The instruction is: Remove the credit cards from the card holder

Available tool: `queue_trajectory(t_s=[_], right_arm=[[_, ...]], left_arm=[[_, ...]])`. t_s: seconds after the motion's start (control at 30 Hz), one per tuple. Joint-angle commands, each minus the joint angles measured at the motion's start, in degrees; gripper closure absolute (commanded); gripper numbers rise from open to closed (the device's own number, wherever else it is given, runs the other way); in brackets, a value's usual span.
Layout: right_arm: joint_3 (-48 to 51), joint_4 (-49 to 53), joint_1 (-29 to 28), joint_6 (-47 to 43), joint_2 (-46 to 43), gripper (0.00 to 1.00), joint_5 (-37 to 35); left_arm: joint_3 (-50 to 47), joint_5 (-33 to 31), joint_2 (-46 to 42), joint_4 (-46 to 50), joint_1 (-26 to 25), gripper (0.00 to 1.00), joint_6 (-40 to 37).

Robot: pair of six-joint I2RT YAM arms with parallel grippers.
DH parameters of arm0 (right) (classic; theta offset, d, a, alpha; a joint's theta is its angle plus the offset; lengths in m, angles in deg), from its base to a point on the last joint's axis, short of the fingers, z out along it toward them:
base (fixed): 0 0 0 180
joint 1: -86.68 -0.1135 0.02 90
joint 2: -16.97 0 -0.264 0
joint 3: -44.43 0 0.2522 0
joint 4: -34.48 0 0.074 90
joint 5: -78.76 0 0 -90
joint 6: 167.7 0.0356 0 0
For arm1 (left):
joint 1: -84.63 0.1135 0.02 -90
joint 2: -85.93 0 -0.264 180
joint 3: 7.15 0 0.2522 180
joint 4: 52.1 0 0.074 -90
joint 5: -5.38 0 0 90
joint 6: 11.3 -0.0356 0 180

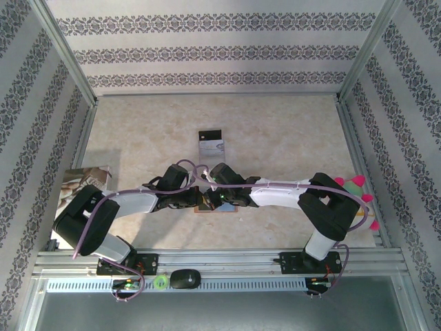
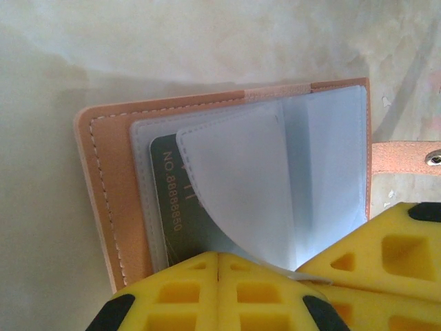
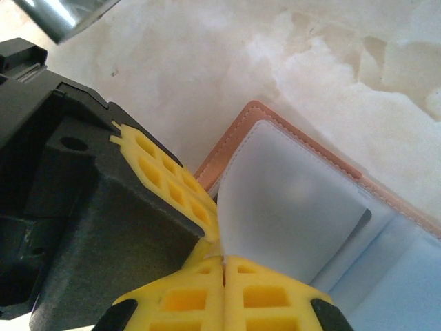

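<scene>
Both arms reach inward toward each other, left gripper (image 2: pixel 218 276) and right gripper (image 3: pixel 224 276) both pinched closed.

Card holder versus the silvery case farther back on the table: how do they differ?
The card holder is tan-brown leather; the silvery case is shiny with a black end. The card holder lies open, clear sleeves showing, at the tips of the left gripper and right gripper; the silvery case lies apart, farther back, untouched. Both rest on the table.

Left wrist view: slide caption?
Jaws shut at the edge of the open tan card holder, green card under a lifted clear sleeve.
</scene>
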Motion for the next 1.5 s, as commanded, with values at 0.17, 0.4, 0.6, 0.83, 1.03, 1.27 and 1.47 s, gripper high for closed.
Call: queue_trajectory(t_s=[0.17, 0.4, 0.6, 0.83, 1.03, 1.27, 1.47], right_arm=[[3.5, 0.0, 0.5, 1.7, -3.7, 1.00, -3.5], [5.7, 2.6, 0.4, 3.6, -7.6, 1.00, -7.2], [8.4, 4.5, 0.4, 6.4, -10.9, 1.00, -11.2], [9.9, 9.5, 0.5, 11.3, -13.3, 0.93, -16.5], [10.8, 14.5, 0.4, 14.4, -16.3, 0.79, -20.5], [11.7, 16.7, 0.5, 13.5, -25.6, 0.60, -23.1], [3.2, 15.8, 1.2, 6.7, -19.8, 0.61, -7.0]], left_arm=[[1.1, 2.5, 3.4, 0.8, -1.0, 1.00, 0.1], [1.0, 2.4, 3.6, 0.4, -1.0, 1.00, 0.3], [0.4, 2.7, 3.9, -0.6, -1.0, 1.00, 0.7], [0.5, 3.2, 4.1, -0.8, -1.0, 1.00, 0.6], [0.5, 3.5, 4.2, -1.1, -1.0, 1.00, 0.6], [0.6, 3.6, 3.6, -1.2, -1.0, 1.00, 0.3], [0.7, 4.0, 3.7, -1.6, -1.0, 1.00, 0.4]])
